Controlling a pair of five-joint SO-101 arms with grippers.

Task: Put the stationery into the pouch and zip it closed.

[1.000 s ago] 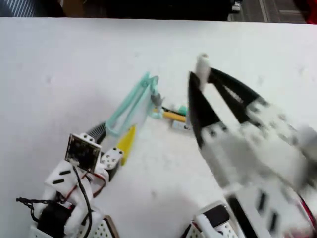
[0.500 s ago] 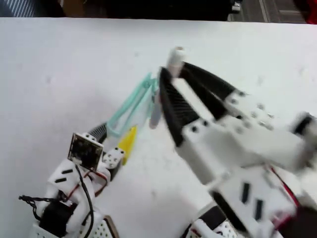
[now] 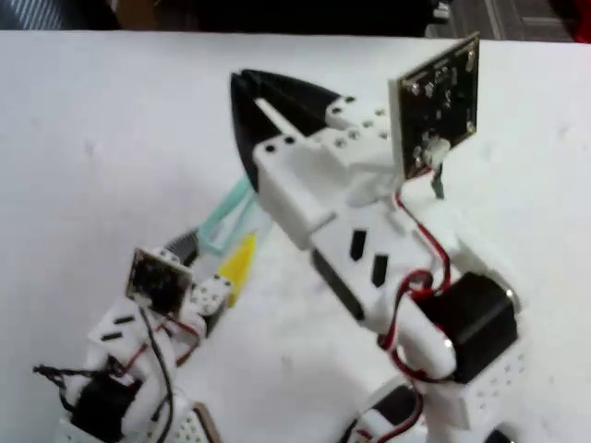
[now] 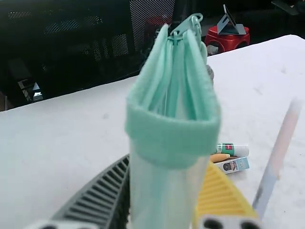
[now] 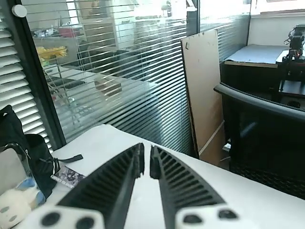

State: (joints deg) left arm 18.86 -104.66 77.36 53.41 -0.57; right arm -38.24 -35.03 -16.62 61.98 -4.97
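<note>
1. Pouch placement was noted first. It was pinched at one end between the grey and yellow fingers of the left tool, near the left-middle of the worktop, with its zip pull at the far end.
2. The right tool was raised above the pouch and aimed far-left. Its fingers were pressed almost together, and nothing was held between them.
3. A glue stick and a small flat box were seen lying on the worktop to the right of the pouch, outside it. A pale, blurred stick was seen just beside the pouch; whether it rested on the worktop could not be told.
4. The pouch's long edges were seen close together, so the opening was judged narrow. An item offered to it could be caught on an edge and dropped outside.
5. Because the pouch was gripped at one end only, it could be twisted or dragged out of the grip by a push from the right tool, or later by a pull on the zip.
6. The loose stationery was shown by the left wrist view, whereas in the high view that part of the worktop was covered by the raised right arm. The thin slit between the right fingers was shown by the right wrist view, and the arm's place over the pouch by the high view.
</note>
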